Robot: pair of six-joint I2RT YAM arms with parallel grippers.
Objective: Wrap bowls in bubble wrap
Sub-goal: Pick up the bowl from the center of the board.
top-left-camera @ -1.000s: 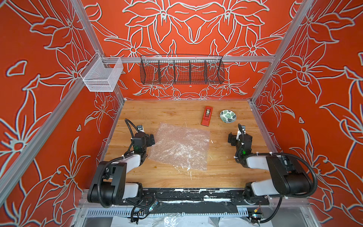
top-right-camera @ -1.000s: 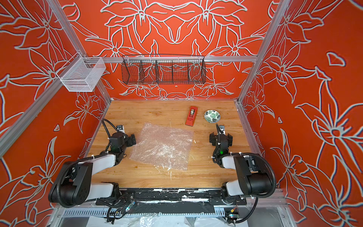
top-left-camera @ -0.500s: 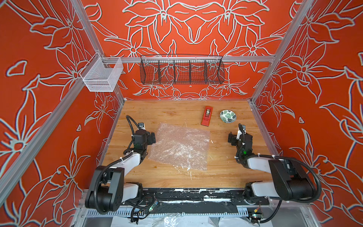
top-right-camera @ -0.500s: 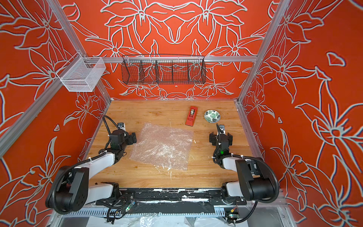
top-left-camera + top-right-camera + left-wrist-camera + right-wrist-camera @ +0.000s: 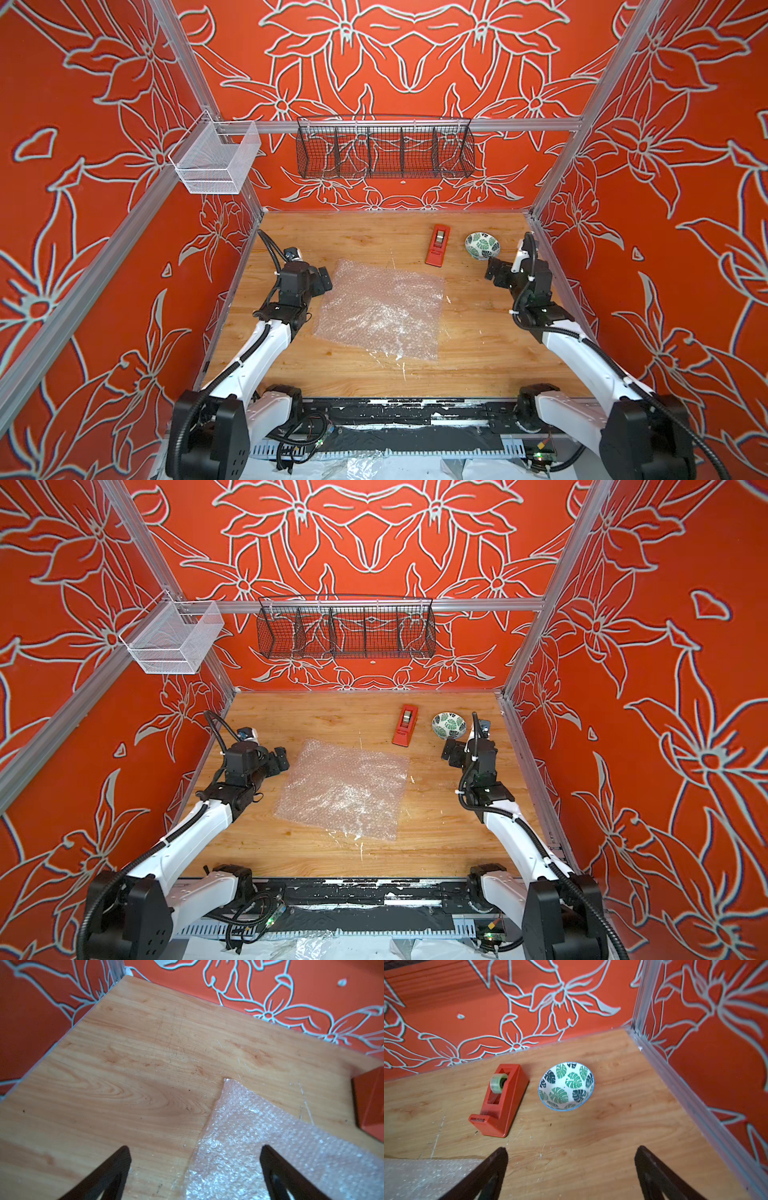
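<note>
While neither holds anything, I see my left gripper (image 5: 194, 1147) spread wide over an edge of the bubble wrap (image 5: 259, 1136); my right gripper (image 5: 571, 1148), equally wide, faces the bowl (image 5: 566, 1085) standing beside the tape dispenser (image 5: 500, 1101), apart from the wrap.

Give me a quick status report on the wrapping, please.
Left end effector open, empty, over an edge of the clear bubble wrap sheet. Right end effector open, facing the small round white leaf-patterned bowl, untouched. Red plastic tape dispenser beside bowl, apart.
</note>
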